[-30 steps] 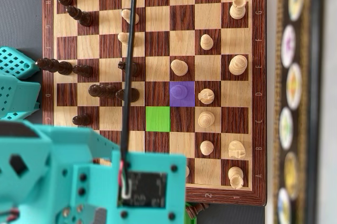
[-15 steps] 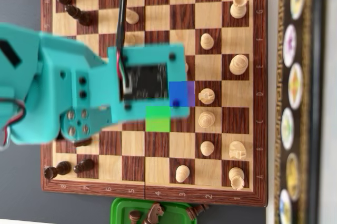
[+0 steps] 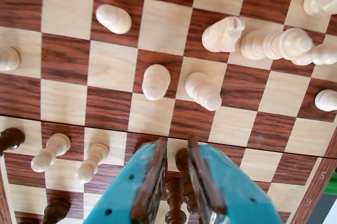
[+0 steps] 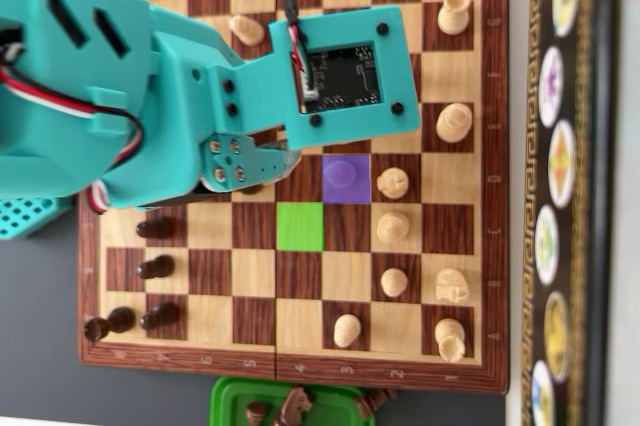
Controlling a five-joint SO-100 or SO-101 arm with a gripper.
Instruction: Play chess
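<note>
The wooden chessboard (image 4: 290, 374) fills both views. In the wrist view my teal gripper (image 3: 175, 146) comes in from the bottom edge, its jaws a narrow gap apart. A dark chess piece (image 3: 182, 162) stands just below that gap, close to the right finger (image 3: 196, 166), and a second dark piece (image 3: 174, 197) stands behind it. Light pieces lie ahead, among them a pawn (image 3: 156, 81) and a knight (image 3: 223, 33). In the overhead view the arm (image 4: 180, 96) covers the board's upper left and hides most of the jaws. A purple square (image 4: 345, 174) and a green square (image 4: 300, 226) are marked there.
Light pieces (image 4: 392, 228) stand along the board's right half in the overhead view, and dark pawns (image 4: 155, 268) at the lower left. A green tray (image 4: 232, 404) with captured dark pieces sits below the board. A dark strip with round discs (image 4: 557, 161) runs along the right.
The arm has swung from the lower left corner up and right over the board's middle, and now covers the upper left part. The pieces in view have kept their squares.
</note>
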